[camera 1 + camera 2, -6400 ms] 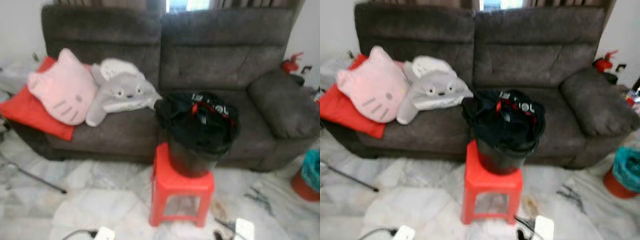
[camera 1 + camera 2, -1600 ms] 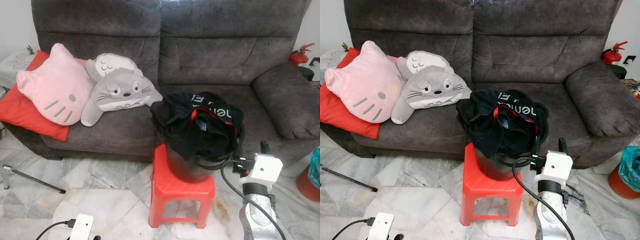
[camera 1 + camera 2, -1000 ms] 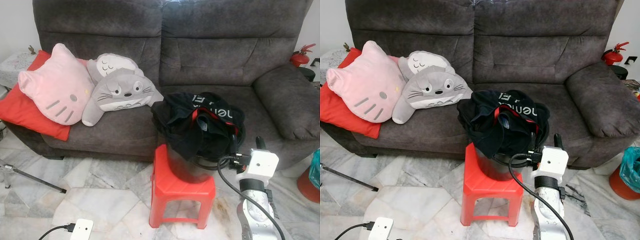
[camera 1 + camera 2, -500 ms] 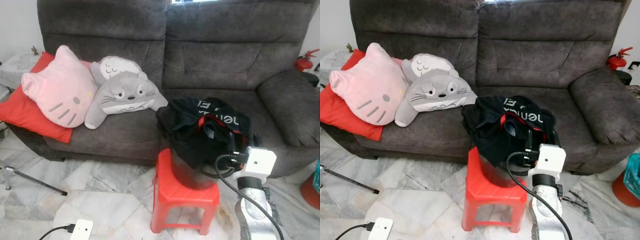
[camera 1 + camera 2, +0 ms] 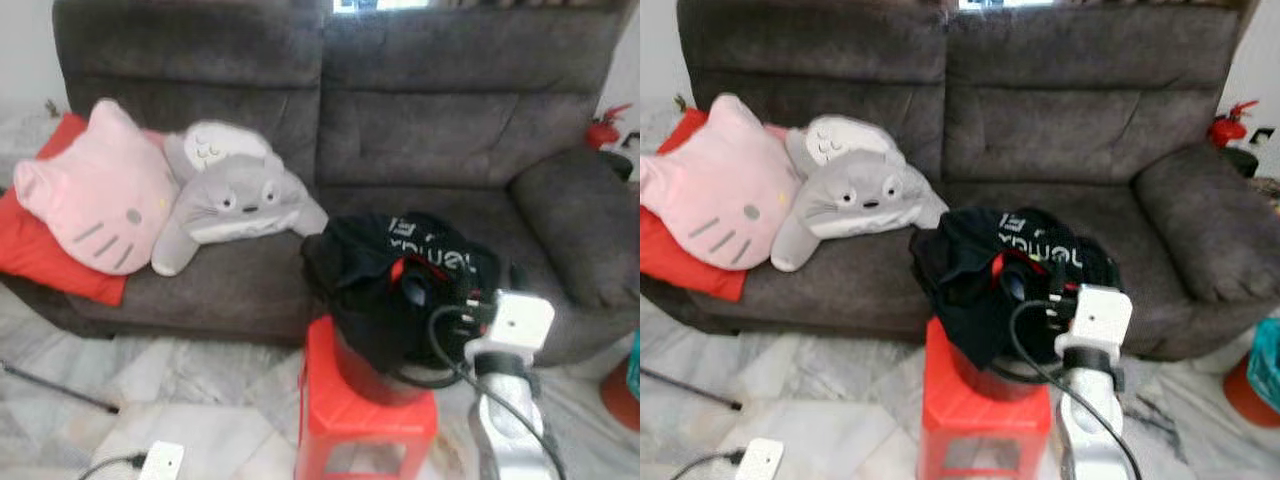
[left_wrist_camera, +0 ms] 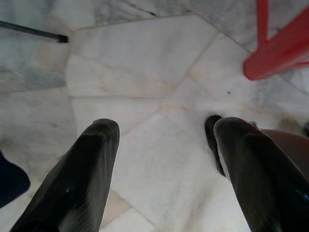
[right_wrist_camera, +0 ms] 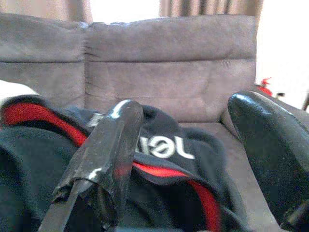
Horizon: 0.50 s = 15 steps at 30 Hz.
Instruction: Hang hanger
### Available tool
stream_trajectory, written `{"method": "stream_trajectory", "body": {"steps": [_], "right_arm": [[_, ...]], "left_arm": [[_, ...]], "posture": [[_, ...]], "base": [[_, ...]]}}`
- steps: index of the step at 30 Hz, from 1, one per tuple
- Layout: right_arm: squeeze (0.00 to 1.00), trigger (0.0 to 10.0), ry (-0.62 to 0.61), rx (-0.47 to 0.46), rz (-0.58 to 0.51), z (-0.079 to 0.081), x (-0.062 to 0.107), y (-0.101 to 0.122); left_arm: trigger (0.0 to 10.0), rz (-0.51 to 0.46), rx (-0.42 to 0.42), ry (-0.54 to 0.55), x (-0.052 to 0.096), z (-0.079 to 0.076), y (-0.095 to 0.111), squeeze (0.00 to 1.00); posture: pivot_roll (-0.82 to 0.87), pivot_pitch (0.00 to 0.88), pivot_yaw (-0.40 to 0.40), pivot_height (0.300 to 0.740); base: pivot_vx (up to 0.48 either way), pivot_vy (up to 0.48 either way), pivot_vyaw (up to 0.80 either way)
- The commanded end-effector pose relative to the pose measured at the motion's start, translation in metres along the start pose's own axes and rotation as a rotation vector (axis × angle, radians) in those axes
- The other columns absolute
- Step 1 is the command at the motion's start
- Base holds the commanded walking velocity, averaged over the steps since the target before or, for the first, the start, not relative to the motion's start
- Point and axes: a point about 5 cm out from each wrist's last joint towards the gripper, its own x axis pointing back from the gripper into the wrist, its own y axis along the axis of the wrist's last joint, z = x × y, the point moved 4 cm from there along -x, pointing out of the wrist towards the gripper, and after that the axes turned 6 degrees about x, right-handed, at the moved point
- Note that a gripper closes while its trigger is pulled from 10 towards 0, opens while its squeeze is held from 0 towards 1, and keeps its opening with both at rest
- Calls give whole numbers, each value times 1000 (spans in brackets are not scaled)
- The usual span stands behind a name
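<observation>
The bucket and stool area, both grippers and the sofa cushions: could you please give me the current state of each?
Black garment: bunched up, heaped in and over the bucket.
Bucket: upright on the red stool.
Right gripper: open, empty, raised beside the garment.
Left gripper: open, empty, pointing at the marble floor.
Pink cushion: leaning on the sofa.
Grey plush: lying on the seat.

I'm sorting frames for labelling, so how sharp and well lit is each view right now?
Eye views: soft with motion blur, evenly lit; the print on the black clothes smears. Right wrist view: window above the sofa blown out white, near fingers blurred. Left wrist view: marble floor bright, fingers blurred.
</observation>
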Motion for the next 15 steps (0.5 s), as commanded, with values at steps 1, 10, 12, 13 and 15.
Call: {"method": "stream_trajectory", "body": {"steps": [1,10,12,13,15], "right_arm": [[0,10000,-75,28,8,-17,6,0],[0,10000,-266,10,93,-55,30,-9],[0,10000,-272,8,108,-58,33,-12],[0,10000,-273,13,113,-59,34,-13],[0,10000,-285,12,126,-61,36,-15]], "left_arm": [[10000,25,-9,-4,1,-1,-7,0],[10000,22,-10,-2,1,-2,-5,0],[10000,22,-13,-2,0,-2,-5,0],[10000,21,-13,-3,0,-3,-4,0],[10000,20,-12,-3,0,-3,-4,0]], "posture": [[-160,0,21,740],[-177,0,27,740],[-179,0,26,740],[-178,0,26,740],[-176,0,24,740]], "base": [[0,0,0],[0,0,0],[0,0,0],[0,0,0],[0,0,0]]}}
